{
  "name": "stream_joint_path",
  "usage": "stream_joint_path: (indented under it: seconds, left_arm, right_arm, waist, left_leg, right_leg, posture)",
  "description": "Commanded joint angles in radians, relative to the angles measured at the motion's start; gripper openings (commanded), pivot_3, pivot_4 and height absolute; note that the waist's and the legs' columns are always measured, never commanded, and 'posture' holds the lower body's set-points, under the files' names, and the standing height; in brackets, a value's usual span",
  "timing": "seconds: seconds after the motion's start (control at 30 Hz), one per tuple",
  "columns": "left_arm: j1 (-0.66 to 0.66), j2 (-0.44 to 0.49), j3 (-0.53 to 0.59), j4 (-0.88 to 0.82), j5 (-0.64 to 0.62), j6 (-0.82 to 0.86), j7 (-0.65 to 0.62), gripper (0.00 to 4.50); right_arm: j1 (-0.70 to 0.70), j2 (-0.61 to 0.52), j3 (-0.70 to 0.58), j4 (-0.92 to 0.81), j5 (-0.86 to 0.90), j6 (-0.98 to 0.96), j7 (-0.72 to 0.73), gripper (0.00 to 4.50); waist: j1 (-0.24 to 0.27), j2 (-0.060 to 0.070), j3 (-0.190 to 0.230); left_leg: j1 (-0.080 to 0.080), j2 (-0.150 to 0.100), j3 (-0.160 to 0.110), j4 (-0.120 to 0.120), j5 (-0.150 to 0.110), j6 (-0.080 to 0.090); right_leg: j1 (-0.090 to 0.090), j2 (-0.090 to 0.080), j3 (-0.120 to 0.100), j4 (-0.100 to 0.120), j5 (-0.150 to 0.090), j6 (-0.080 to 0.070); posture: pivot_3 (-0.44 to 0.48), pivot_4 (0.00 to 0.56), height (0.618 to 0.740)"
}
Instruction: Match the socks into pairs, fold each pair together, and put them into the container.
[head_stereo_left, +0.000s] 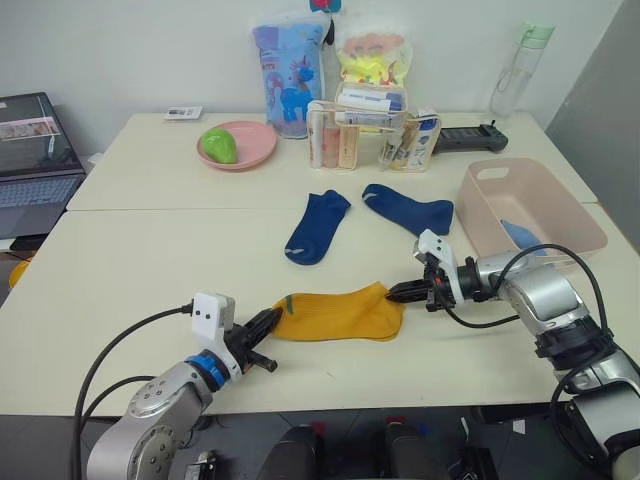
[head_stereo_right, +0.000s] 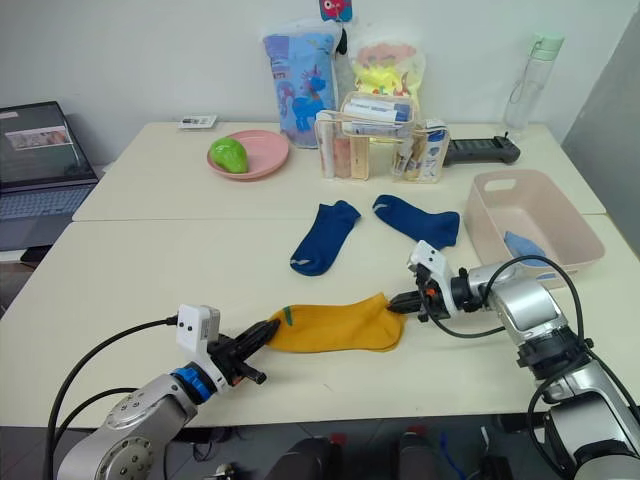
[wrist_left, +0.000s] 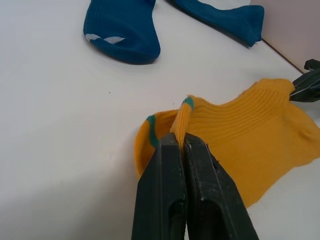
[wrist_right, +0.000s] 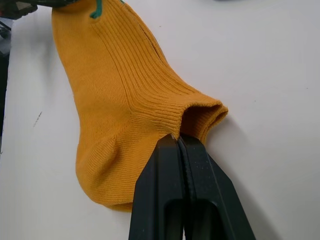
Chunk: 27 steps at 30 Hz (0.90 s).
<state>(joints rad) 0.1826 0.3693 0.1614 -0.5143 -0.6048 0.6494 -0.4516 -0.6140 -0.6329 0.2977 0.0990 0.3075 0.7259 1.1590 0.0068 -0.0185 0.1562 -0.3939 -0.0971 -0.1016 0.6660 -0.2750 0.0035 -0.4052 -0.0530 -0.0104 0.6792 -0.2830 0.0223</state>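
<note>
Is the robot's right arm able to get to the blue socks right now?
Probably not yet. The right gripper is shut on the yellow sock; the navy socks lie beyond with bare table between.

Round pink plate (head_stereo_left: 240, 146) sitting at table's (head_stereo_left: 130, 260) far side, green object (head_stereo_left: 219, 145) lying on it. Clear organiser box (head_stereo_left: 368, 135) of tubes standing beside plate, colourful bags (head_stereo_left: 288, 75) leaning behind. Clear bottle (head_stereo_left: 519, 70) standing far right. Laptop (head_stereo_left: 35, 160) sitting open beyond table's left edge.
</note>
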Motion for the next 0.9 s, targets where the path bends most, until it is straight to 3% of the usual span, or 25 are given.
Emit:
stream_joint_path:
  seconds: [0.03,0.2,0.4,0.47,0.53,0.63,0.73,0.9]
  left_arm:
    - [-0.013,0.013,-0.012,-0.001,0.008,-0.021,-0.016,0.00]
    - [-0.028,0.015,-0.008,0.021,0.008,-0.030,-0.028,0.00]
    - [-0.036,0.039,0.019,0.019,-0.012,-0.017,-0.047,1.62]
    - [-0.044,0.065,0.049,0.012,-0.027,-0.012,-0.062,2.32]
    - [-0.091,0.148,0.091,0.014,-0.034,-0.027,-0.126,2.94]
    - [-0.162,0.297,-0.004,0.046,0.109,-0.182,-0.277,2.94]
    - [-0.236,0.299,-0.081,0.117,0.176,-0.260,-0.300,2.31]
    - [-0.292,0.296,-0.216,0.200,0.292,-0.364,-0.361,0.72]
  right_arm:
    - [-0.003,0.001,-0.024,-0.033,0.001,-0.019,-0.007,0.43]
    - [0.003,-0.010,-0.042,-0.045,0.006,-0.015,-0.014,2.08]
    - [0.025,-0.029,-0.101,-0.123,0.036,0.003,-0.032,4.19]
    - [0.031,-0.024,-0.142,-0.162,0.065,0.006,-0.043,4.20]
    - [0.054,-0.013,-0.174,-0.248,0.082,-0.041,-0.063,4.20]
    - [0.108,0.020,-0.102,-0.338,-0.002,-0.194,-0.103,4.20]
    - [0.137,0.097,-0.067,-0.368,-0.031,-0.233,-0.178,3.60]
    - [0.187,0.141,0.017,-0.323,-0.157,-0.375,-0.250,1.88]
  waist:
    - [0.000,0.000,0.000]
    - [0.000,0.000,0.000]
    - [0.000,0.000,0.000]
    - [0.000,0.000,0.000]
    - [0.000,0.000,0.000]
    - [0.000,0.000,0.000]
    - [-0.002,0.002,-0.001]
    - [-0.004,0.001,0.000]
  left_leg:
    - [0.000,0.000,0.000,0.000,0.000,0.000]
    - [0.000,0.000,0.000,0.000,0.000,0.000]
    - [0.000,0.000,0.000,0.000,0.000,0.000]
    - [0.000,0.000,0.000,0.000,0.000,0.000]
    - [0.000,0.000,0.000,-0.001,0.000,0.000]
    - [0.000,0.000,-0.001,-0.001,0.000,0.000]
    - [0.001,-0.001,0.001,-0.001,0.000,0.000]
    - [0.000,-0.001,0.000,-0.001,0.000,0.000]
  right_leg:
    - [0.000,0.000,0.000,0.000,0.000,0.000]
    - [0.000,0.000,0.000,0.000,0.000,0.000]
    - [0.000,0.000,0.000,0.000,0.000,0.000]
    - [0.000,0.000,0.000,0.000,0.000,0.000]
    - [0.000,0.000,0.000,0.000,0.000,0.000]
    - [-0.001,0.000,-0.001,0.000,0.000,0.000]
    - [0.001,0.000,0.001,-0.001,0.000,0.000]
    - [0.000,0.000,0.001,-0.001,0.000,0.000]
  posture:
    - [0.000,0.150,0.740]
    - [0.000,0.150,0.740]
    - [0.000,0.150,0.740]
    - [0.000,0.150,0.740]
    - [0.000,0.150,0.740]
    - [0.000,0.150,0.740]
    - [0.000,0.150,0.740]
    - [0.000,0.150,0.740]
